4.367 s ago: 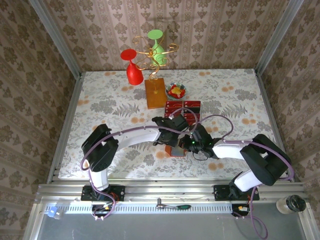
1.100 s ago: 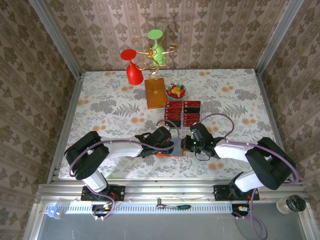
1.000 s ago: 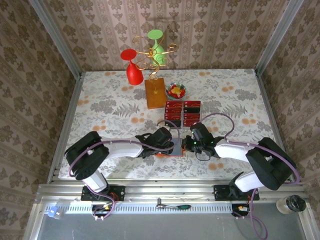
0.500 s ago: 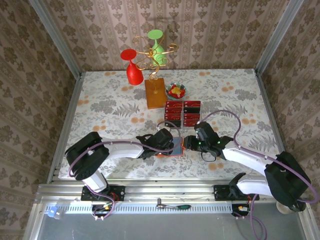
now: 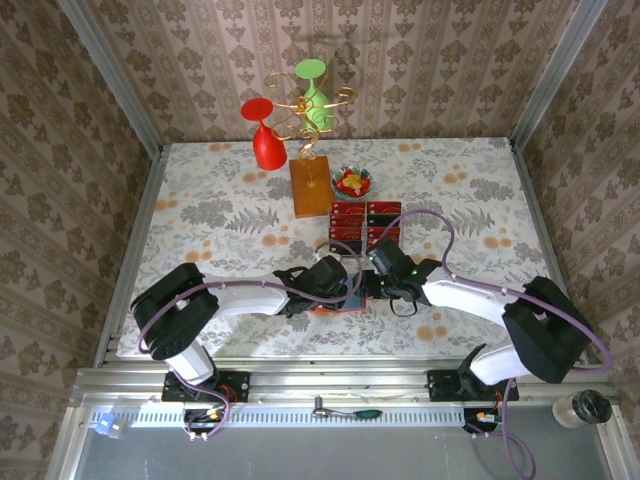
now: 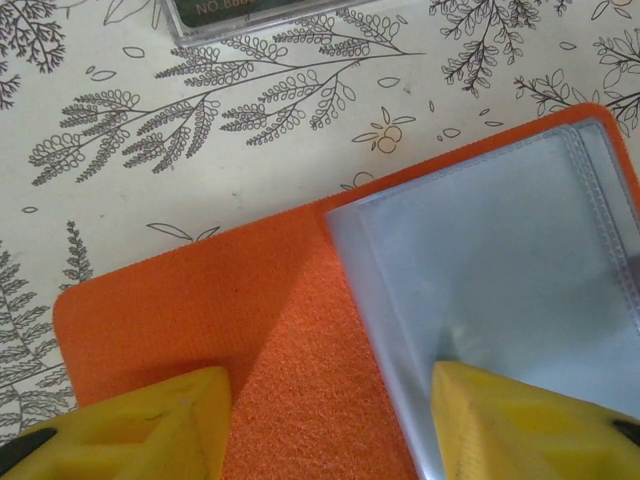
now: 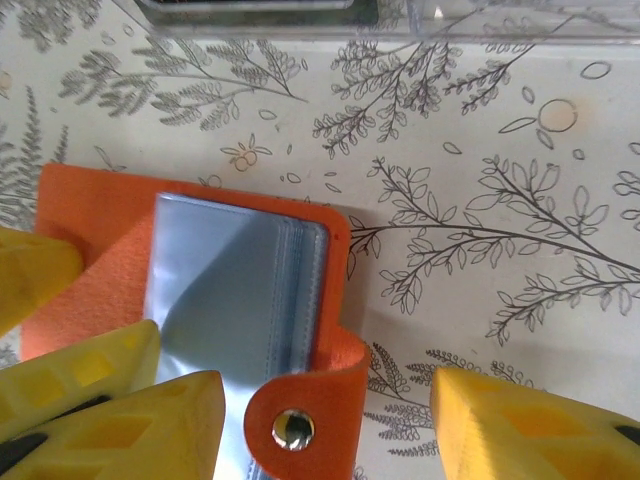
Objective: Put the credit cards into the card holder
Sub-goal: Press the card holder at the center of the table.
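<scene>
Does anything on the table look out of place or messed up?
Nothing spilled or broken. The orange felt card holder lies open, and its round snap tab curls up instead of lying flat.

The left gripper has pulled back from the credit cards toward 6 o'clock onto the card holder, which is now open. The right gripper has barely moved sideways.

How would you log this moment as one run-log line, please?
card holder open, flat | left claw open, on holder | right claw open, over snap tab | credit cards outside holder
</scene>
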You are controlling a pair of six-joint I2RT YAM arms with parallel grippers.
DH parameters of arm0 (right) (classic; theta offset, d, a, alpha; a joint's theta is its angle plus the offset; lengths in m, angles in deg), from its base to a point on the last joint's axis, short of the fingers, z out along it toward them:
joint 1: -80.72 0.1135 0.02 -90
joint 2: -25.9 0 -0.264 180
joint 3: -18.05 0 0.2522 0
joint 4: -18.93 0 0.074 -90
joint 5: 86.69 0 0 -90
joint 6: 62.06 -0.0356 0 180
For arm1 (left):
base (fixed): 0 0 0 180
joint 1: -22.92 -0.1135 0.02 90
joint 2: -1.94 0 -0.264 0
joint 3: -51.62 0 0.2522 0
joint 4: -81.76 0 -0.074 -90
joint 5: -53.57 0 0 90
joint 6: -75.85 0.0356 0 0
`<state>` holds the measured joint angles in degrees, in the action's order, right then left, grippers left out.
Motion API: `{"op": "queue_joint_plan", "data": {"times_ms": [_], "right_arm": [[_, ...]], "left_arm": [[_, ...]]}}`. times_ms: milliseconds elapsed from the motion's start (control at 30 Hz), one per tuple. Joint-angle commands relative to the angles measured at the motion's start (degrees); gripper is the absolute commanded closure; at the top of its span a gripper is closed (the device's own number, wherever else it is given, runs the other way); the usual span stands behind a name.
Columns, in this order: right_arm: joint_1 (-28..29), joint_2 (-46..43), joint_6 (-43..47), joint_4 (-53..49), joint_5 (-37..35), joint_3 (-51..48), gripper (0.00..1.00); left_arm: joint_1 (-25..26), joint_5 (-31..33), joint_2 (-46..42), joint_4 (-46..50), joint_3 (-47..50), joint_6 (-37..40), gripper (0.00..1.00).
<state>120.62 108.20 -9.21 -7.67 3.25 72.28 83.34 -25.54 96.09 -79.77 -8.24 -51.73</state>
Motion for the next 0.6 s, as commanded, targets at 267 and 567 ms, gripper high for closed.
{"op": "queue_joint_plan", "data": {"times_ms": [267,567], "right_arm": [[0.14,-0.03,1.29,-3.71,-6.54,0.39,0.76],[-2.26,-1.09,-0.01,-1.44,-4.08,-2.94,1.0]], "left_arm": [[0.4,1.09,2.08,2.41,-1.62,1.06,0.44],[0.46,1.38,2.07,2.5,-1.35,1.19,0.44]]}}
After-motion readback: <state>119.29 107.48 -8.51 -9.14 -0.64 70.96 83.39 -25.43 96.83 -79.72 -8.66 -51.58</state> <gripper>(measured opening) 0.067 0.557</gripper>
